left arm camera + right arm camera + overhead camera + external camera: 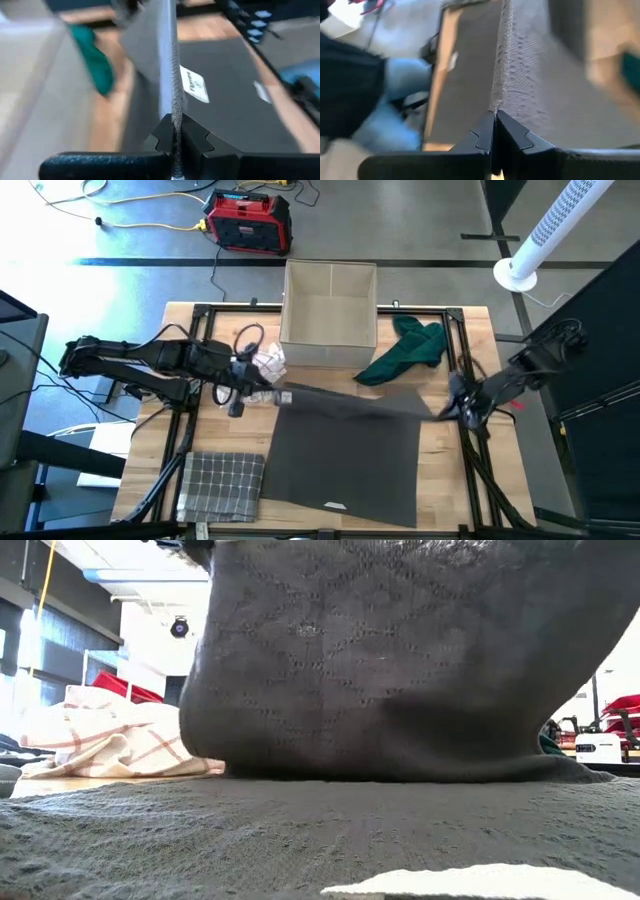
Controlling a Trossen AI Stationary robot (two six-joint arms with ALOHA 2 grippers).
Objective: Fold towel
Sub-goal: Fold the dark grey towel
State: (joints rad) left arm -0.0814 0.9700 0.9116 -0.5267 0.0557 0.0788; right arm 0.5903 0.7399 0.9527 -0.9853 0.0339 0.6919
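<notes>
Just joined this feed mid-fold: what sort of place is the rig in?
Probably a robotics lab or workshop: a wooden worktable on a concrete floor, yellow cables by a red power unit, and a white tower fan beside it.
</notes>
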